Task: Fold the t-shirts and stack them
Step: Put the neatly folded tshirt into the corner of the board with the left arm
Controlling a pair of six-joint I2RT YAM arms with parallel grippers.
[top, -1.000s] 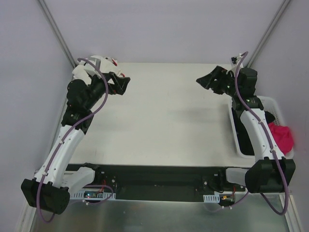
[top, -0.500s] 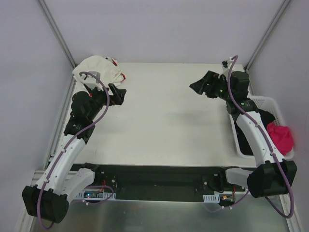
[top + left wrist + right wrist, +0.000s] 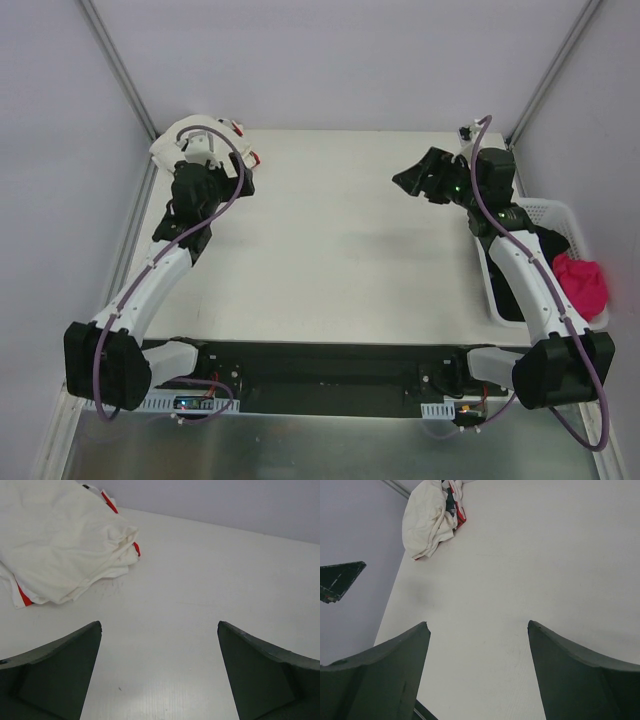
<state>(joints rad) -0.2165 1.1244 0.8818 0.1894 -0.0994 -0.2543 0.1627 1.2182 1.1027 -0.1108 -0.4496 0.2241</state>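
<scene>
Left tool point(image 3: 159, 626) and right tool point(image 3: 477, 624) are held spread apart and empty over the white desk point(image 3: 340, 250). Crumpled cream-white cloth t-shirts point(image 3: 65, 545) with red marks are heaped at the far left corner. Tangled layers could be pinched together, or nudged off the edge.

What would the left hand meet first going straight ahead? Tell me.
Probably bare table: the open left hand points nearly level out over it, the t-shirts lying left of that line; depth is unclear.

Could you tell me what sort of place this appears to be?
Likely a robotics lab workcell: a white table between plain walls, a heap of t-shirts and a white basket.
</scene>
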